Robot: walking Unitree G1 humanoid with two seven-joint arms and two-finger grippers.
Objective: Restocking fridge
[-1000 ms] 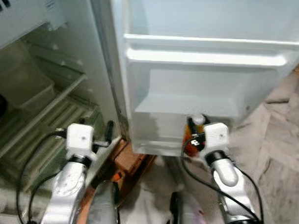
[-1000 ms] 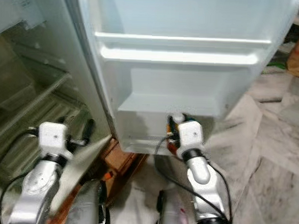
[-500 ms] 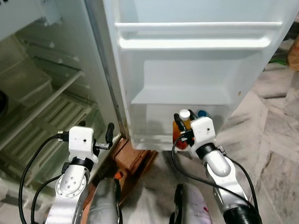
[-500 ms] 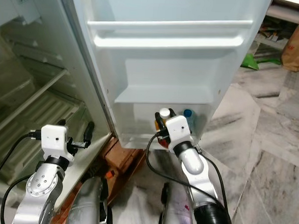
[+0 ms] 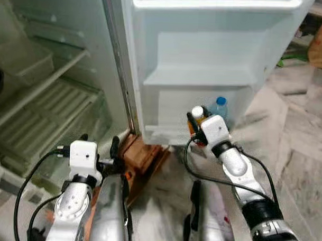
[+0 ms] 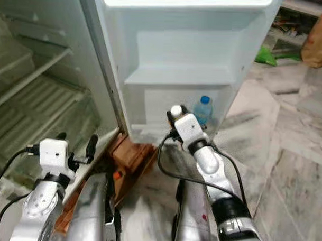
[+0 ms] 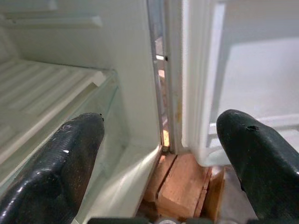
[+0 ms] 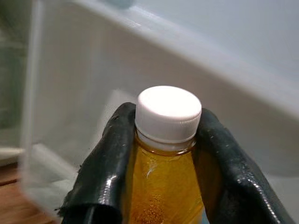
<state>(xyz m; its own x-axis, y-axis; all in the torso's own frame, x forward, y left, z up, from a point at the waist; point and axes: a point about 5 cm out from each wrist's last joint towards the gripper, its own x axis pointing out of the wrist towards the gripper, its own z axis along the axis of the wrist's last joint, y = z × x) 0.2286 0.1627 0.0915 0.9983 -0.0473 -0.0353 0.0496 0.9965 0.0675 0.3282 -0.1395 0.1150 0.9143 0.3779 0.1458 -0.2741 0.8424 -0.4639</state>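
My right gripper point(image 5: 195, 124) is shut on an orange juice bottle point(image 8: 163, 186) with a white cap point(image 5: 197, 111), held upright just in front of the fridge door's bottom shelf point(image 5: 166, 132). A clear water bottle with a blue cap point(image 5: 219, 105) stands inside that shelf, just behind and to the right of the juice bottle. My left gripper point(image 5: 99, 149) is open and empty, low beside the fridge body, its fingers point(image 7: 60, 158) pointing at the door hinge.
The fridge door point(image 5: 205, 53) stands open ahead with a bare middle shelf point(image 5: 197, 77). The fridge interior point(image 5: 40, 100) with clear shelves lies to the left. Wooden blocks point(image 5: 144, 154) sit under the fridge. A brown bag point(image 5: 321, 47) stands on the marble floor at right.
The camera has tilted down, so the door shelves have slid upward in view. The water bottle in the bottom shelf has come into fuller view. My right gripper still holds the juice bottle.
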